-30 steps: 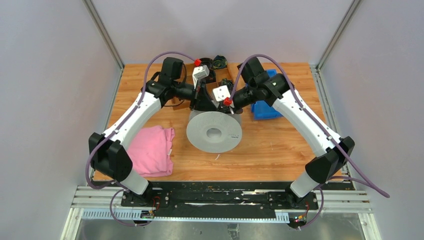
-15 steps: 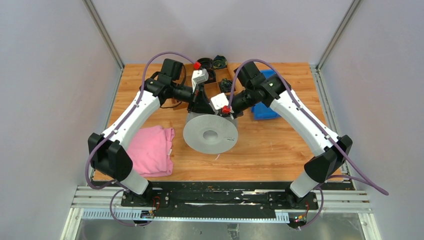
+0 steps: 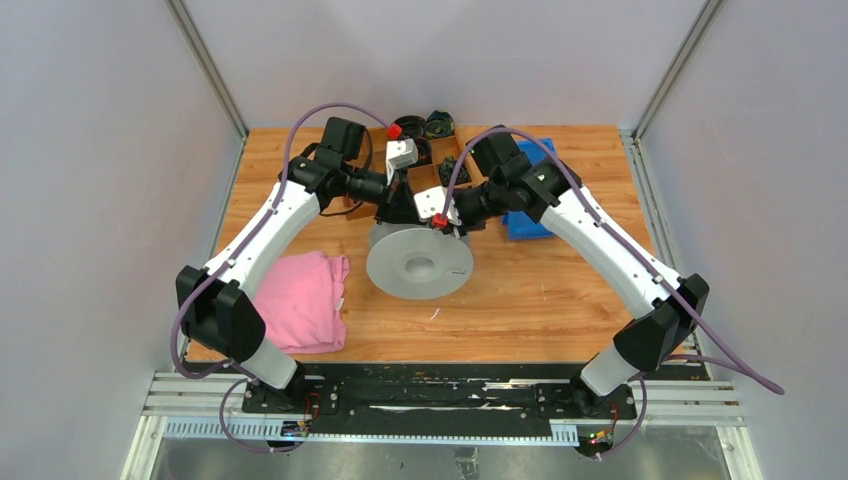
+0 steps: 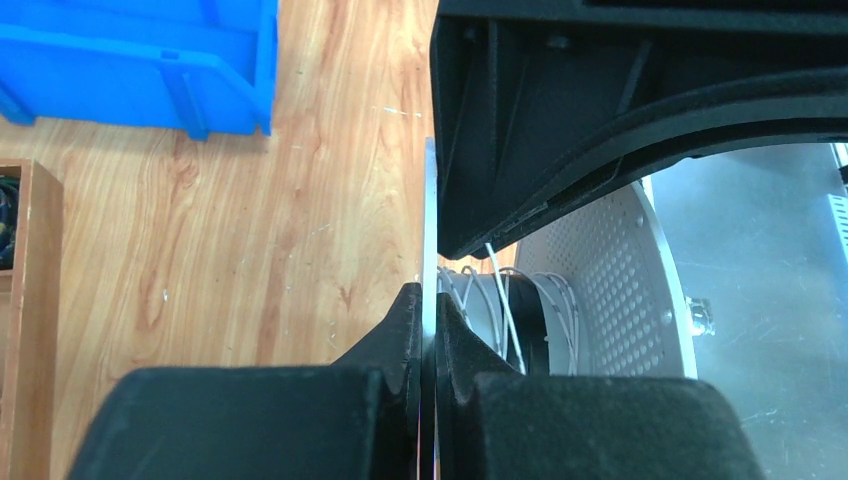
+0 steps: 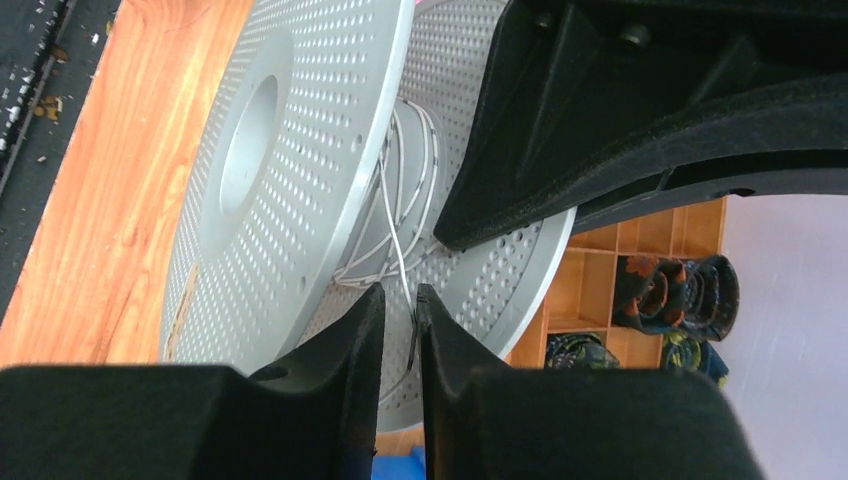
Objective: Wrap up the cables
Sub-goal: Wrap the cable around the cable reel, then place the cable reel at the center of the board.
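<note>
Grey spool shifted left, right gripper newly parted around cables

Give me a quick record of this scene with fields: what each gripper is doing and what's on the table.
spool: grey perforated reel, tilted, held up above mid-table
cable: thin white wire, loosely wound round the spool's core
left gripper: shut on one flange's rim
right gripper: fingers slightly apart, one strand running between them
on table: pink cloth near left, blue bin far right, wooden tray with dark bundles at the back
</note>
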### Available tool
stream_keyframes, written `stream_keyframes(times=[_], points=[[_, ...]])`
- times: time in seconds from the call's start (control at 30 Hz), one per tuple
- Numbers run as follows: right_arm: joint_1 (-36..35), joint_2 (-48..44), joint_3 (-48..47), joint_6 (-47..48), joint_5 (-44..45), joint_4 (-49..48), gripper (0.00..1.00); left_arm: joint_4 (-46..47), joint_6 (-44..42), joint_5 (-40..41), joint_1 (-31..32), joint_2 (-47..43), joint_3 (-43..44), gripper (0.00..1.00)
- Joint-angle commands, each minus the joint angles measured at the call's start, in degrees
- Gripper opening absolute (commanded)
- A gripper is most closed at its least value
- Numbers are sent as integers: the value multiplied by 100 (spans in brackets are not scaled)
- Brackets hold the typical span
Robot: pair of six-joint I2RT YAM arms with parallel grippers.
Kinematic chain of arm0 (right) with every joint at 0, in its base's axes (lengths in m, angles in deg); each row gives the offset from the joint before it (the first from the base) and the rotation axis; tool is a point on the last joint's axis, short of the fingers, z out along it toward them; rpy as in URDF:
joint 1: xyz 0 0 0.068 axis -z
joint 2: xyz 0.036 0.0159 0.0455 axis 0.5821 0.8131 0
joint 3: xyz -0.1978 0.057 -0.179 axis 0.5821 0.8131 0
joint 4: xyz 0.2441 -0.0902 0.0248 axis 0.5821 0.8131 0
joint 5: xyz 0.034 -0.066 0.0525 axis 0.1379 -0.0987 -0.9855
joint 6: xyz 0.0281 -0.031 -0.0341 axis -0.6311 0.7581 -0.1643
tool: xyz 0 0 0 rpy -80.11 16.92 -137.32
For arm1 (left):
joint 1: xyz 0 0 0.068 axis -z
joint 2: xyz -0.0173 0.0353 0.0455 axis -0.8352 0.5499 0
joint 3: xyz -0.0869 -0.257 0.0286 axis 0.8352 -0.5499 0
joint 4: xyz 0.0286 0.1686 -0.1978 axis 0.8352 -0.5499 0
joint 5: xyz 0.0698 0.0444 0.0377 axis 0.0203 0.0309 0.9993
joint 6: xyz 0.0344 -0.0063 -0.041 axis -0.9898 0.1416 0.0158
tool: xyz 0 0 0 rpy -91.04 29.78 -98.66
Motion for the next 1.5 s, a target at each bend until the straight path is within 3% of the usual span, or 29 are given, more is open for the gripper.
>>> stream_keyframes(times=[0.0, 0.37, 0.7, 0.97, 1.2, 1.3, 1.47], points=[[-61, -157, 168, -91, 802, -420, 20, -79, 152, -580, 33, -142, 272, 0], [-90, -492, 501, -377, 1437, -476, 32, 576, 906, -170, -204, -22, 425, 0], [103, -708, 827, -696, 1675, -586, 40, 443, 732, 119, -310, 76, 470, 0], [599, -857, 1029, -1381, 1693, -792, 43, 683, 940, 1357, -310, -195, 251, 0], [1675, -651, 1292, -3380, 1028, -1436, 47, 2073, 2302, 2677, -318, -569, -430, 0], [1922, -539, 1578, -4038, 617, -1817, 59, 2491, 2973, 2843, -318, -604, -723, 0], [2136, -384, 2487, -5028, 23, -2881, 61, 3409, 4491, 2923, -318, -690, -1297, 0]])
